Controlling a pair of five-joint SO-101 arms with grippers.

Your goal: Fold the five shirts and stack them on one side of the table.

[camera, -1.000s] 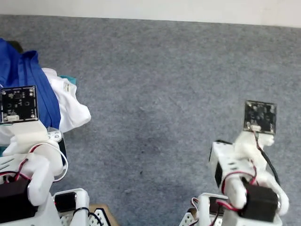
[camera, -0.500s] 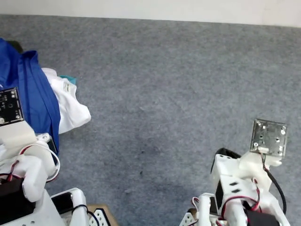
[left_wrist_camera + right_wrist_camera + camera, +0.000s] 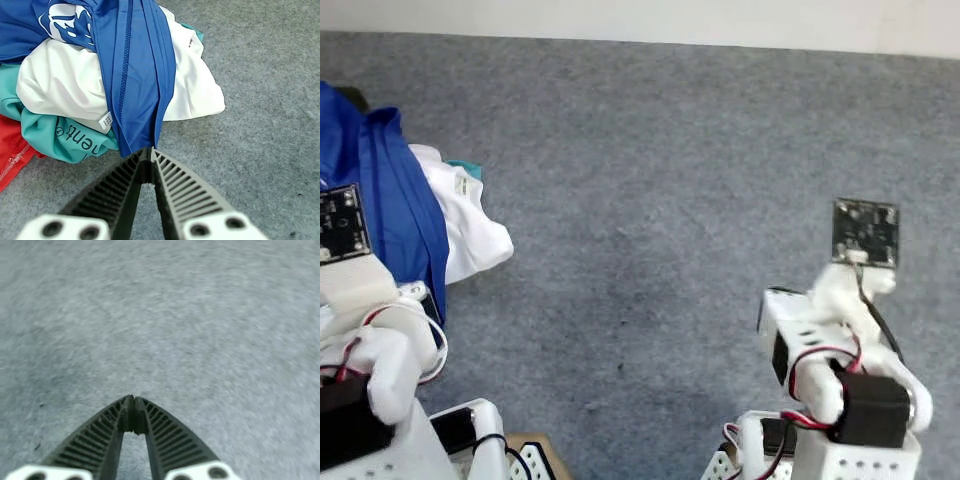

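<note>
My left end effector [image 3: 150, 151] is hovering pinched together, empty, just beside the blue shirt [image 3: 140, 85] topping the shirt pile [image 3: 430, 215] at the table's [image 3: 670, 150] 9 o'clock. My right end effector [image 3: 132, 400], likewise together, is hanging over bare table near 4 o'clock.

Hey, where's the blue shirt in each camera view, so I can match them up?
High view: blue shirt lies at the table's left edge.
Left wrist view: blue shirt lies across the middle, its end just ahead of the left gripper.
Right wrist view: right gripper over grey table cover.
Shared landmark: the white shirt partly under the blue shirt.
</note>
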